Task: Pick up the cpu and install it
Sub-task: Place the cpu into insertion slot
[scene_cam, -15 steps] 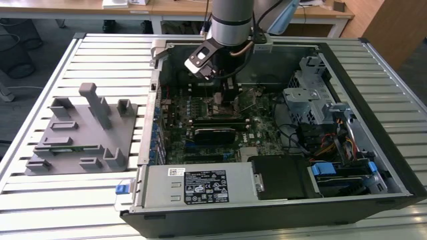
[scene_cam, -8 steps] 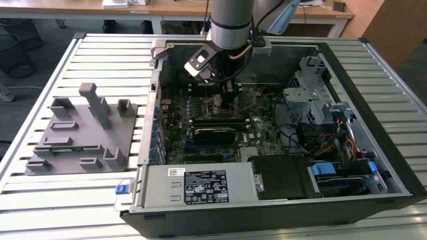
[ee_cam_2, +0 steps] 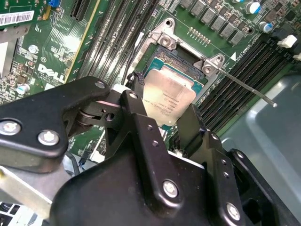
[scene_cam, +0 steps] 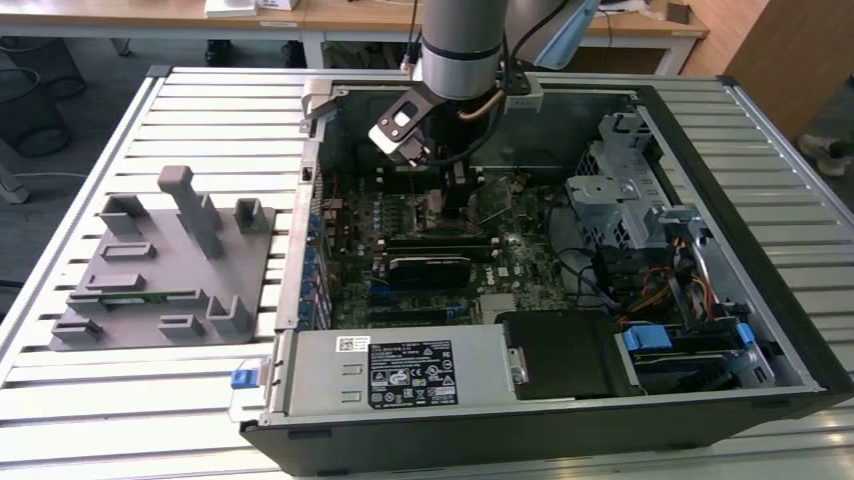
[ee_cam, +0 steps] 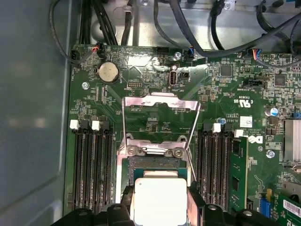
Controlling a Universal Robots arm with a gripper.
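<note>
The cpu (ee_cam_2: 170,95) (ee_cam: 159,197), a flat square chip with a shiny silver top, sits between my gripper's (ee_cam_2: 164,112) (ee_cam: 160,203) two black fingers, which are shut on its opposite edges. It hangs just over the open black socket (ee_cam_2: 181,57) (ee_cam: 154,163) on the green motherboard, partly covering it. The socket's metal load plate (ee_cam: 160,101) is flipped up and back, and its thin lever (ee_cam_2: 248,89) sticks out to one side. In the exterior view the gripper (scene_cam: 450,185) reaches down into the open computer case over the board's far part.
Black memory slots (ee_cam: 91,165) (ee_cam: 214,165) flank the socket on both sides. In the case, a card (scene_cam: 427,268), a drive cage (scene_cam: 621,190) and a power supply (scene_cam: 400,372) surround the board. A grey fixture tray (scene_cam: 160,262) lies on the exterior view's left.
</note>
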